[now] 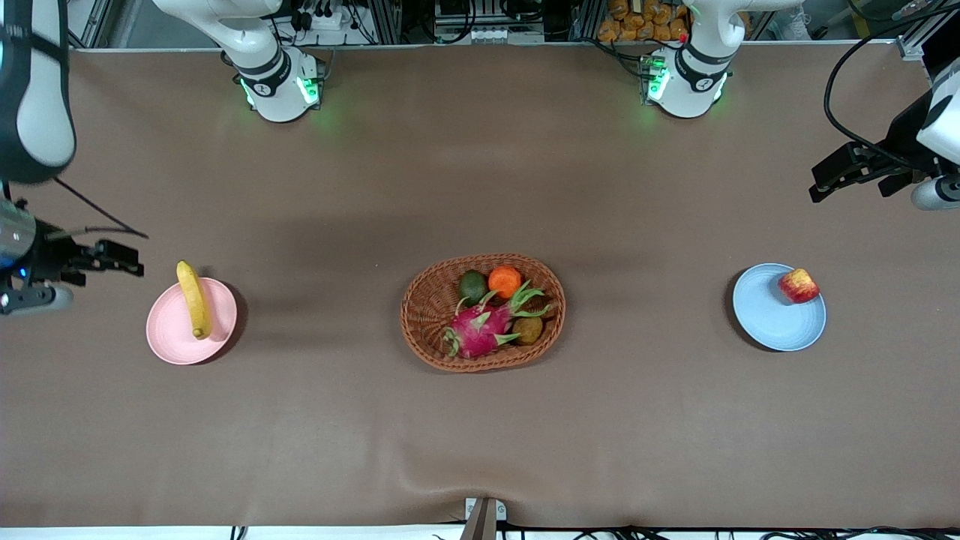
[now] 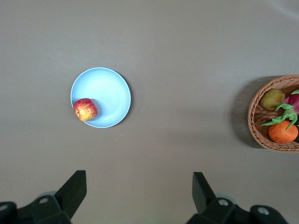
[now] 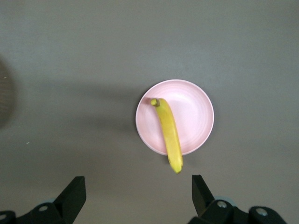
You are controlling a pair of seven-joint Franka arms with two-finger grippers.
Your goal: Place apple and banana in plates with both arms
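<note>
Counter (image 1: 480,420): brown cloth, carries everything.
Pink plate (image 1: 174,334): at my right arm's end; banana (image 1: 194,298) lies across it, one tip overhanging the rim. Risk: a nudge could tip it out.
Blue plate (image 1: 772,326): at my left arm's end; apple (image 1: 799,285) sits on the rim. Risk: it may roll off.
Right tool (image 1: 120,259): jaws wide, empty, beside the pink plate.
Left tool (image 1: 836,176): jaws wide, empty, over bare counter.

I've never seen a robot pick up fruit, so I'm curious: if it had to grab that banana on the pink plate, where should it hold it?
Probably around the middle of the banana, coming straight down from above with the fingers across its narrow width. It lies flat and nearly straight on the pink plate, one tip poking past the rim, so the slim middle is the balanced spot.
</note>
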